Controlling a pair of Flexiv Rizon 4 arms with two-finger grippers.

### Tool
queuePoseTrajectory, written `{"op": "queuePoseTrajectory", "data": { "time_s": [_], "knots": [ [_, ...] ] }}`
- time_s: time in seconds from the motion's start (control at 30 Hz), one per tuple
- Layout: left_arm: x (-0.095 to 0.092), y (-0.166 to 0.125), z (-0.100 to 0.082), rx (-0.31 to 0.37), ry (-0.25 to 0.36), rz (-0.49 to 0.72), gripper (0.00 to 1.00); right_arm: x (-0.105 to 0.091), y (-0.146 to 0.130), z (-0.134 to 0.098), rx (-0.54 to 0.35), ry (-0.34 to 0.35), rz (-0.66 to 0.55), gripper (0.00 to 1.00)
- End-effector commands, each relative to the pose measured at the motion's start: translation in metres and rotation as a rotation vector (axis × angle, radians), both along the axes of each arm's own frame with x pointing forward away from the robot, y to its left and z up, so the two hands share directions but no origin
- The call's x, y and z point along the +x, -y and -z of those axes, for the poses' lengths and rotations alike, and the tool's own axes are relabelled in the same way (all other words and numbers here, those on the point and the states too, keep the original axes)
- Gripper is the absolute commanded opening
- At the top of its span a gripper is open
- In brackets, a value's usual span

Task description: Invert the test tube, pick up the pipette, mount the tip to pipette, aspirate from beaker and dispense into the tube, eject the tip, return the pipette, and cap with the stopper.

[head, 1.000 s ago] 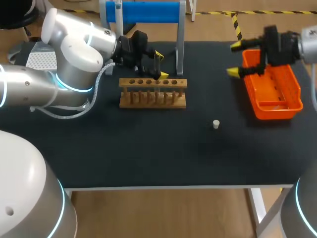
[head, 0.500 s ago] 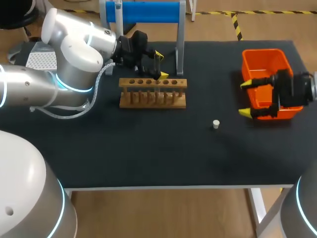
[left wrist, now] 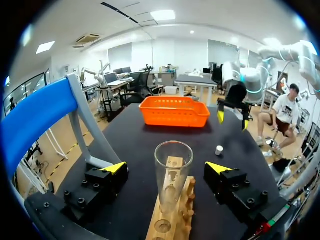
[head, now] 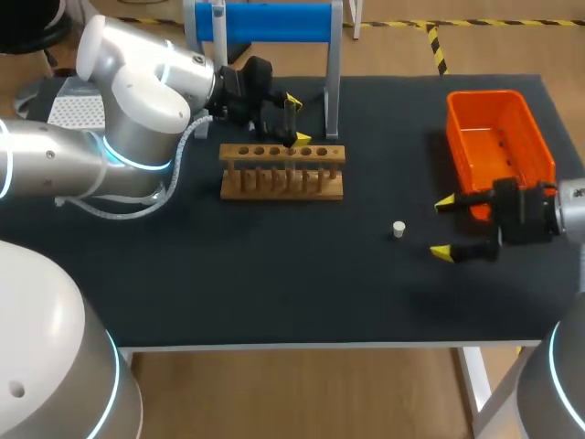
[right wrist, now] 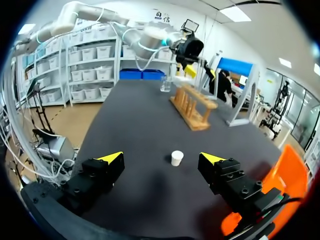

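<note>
Your glass test tube (left wrist: 172,192) stands in the rack (left wrist: 169,227), fragile and slick, so pinch gently mid-wall. The left gripper (left wrist: 166,167) has its fingers spread around the tube, not touching. The right gripper (right wrist: 161,157), well apart from the rack, is spread too.

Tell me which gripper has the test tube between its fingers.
The left gripper: the test tube stands at the rack between its open fingers. The right gripper holds nothing.
</note>
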State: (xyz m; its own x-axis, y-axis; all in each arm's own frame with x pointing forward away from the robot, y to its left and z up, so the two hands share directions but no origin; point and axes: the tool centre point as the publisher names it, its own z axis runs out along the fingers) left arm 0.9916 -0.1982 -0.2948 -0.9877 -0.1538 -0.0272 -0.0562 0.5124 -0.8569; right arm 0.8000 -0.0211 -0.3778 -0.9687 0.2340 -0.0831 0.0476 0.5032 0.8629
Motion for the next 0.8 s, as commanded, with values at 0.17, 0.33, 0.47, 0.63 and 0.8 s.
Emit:
{"op": "queuePoseTrajectory", "data": {
  "time_s": [0.17,0.33,0.47,0.63,0.8],
  "knots": [
    [0.001,0.000,0.000,0.000,-0.001,0.001,1.00,0.010,-0.014,0.016,-0.014,-0.045,-0.002,1.00],
    [0.001,0.000,0.000,0.000,-0.001,0.001,1.00,0.013,-0.022,0.021,-0.018,-0.067,0.003,1.00],
    [0.001,0.000,0.000,0.000,-0.001,0.001,1.00,0.014,-0.030,0.024,-0.024,-0.074,-0.001,1.00],
    [0.001,0.000,0.000,0.000,-0.001,0.001,1.00,0.017,-0.040,0.031,-0.037,-0.079,0.013,1.00],
    [0.001,0.000,0.000,0.000,-0.001,0.001,1.00,0.021,-0.046,0.038,-0.054,-0.085,0.032,1.00]
  ]
}}
